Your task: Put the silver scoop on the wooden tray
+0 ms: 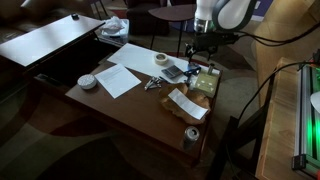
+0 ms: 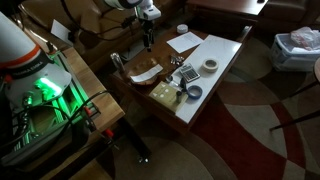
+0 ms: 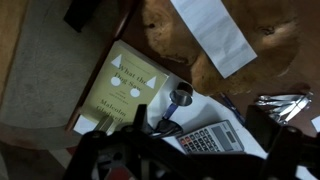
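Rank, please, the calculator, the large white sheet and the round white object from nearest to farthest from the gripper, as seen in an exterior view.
Measured from the gripper in an exterior view:
1. calculator, just below and beside the gripper.
2. large white sheet, about midway along.
3. round white object, at the far end, past the sheet.

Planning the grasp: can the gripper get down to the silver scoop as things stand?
Probably yes. The gripper hangs open above the silver scoop, which lies uncovered; but the calculator, the book and the wooden tray crowd it closely.
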Motion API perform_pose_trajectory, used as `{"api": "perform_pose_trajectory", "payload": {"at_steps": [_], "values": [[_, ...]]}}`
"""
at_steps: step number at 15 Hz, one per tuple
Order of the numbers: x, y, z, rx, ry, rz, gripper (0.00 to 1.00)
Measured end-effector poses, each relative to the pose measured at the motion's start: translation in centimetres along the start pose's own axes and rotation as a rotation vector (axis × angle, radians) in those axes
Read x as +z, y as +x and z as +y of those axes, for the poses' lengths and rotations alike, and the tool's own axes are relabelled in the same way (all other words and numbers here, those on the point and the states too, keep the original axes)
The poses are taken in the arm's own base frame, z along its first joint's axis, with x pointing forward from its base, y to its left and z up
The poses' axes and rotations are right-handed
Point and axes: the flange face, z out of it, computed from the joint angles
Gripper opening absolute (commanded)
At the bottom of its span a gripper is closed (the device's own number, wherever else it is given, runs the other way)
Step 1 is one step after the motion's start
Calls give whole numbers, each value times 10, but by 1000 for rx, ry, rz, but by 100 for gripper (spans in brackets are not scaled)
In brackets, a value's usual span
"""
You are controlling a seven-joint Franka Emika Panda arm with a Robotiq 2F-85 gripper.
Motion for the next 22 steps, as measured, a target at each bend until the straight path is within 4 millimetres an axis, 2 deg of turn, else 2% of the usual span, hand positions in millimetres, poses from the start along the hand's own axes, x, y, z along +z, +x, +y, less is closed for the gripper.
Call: {"api": "perform_pose_trajectory", "payload": {"at_steps": [3, 5, 9, 10, 15, 17, 19, 22], "values": [[23, 28, -19, 85, 56, -55, 100], [41, 53, -26, 158, 60, -43, 100], [75, 108, -7, 313, 30, 10, 100], [79, 114, -3, 317, 23, 16, 100], [76, 111, -8, 309, 26, 20, 100], [83, 115, -3, 355, -17, -2, 100], [101, 122, 5, 413, -100, -58, 100], [142, 125, 17, 437, -248, -180, 100]]}}
